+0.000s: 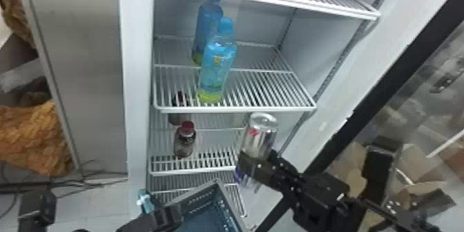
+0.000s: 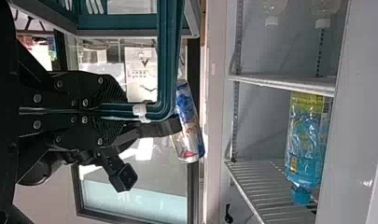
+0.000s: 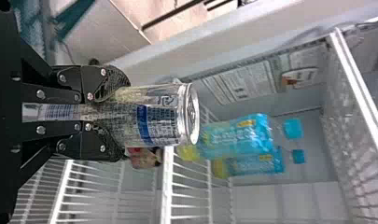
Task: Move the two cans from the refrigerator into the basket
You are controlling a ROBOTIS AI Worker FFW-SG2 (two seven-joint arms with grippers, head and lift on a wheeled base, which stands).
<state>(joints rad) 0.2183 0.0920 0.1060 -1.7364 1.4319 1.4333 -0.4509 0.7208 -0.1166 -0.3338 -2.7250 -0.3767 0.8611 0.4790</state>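
Observation:
My right gripper (image 1: 254, 165) is shut around a silver and blue can (image 1: 261, 134), held nearly upright before the refrigerator's lower shelves, to the right of and above the basket (image 1: 202, 198). Seen from the right wrist, the gripper (image 3: 113, 114) has one finger on each side of the can (image 3: 165, 114), whose lid end points away. My left gripper (image 1: 155, 218) is low in front, beside the basket. The left wrist view has this gripper (image 2: 116, 111) shut on the teal basket handle (image 2: 165, 56), with the held can (image 2: 189, 121) just beyond it.
Two blue bottles (image 1: 217, 65) stand on the middle shelf (image 1: 269, 89), and dark bottles with red caps (image 1: 184, 141) on the shelf below. The refrigerator's left wall (image 1: 138, 76) and the open door's black frame (image 1: 390, 89) flank the shelves.

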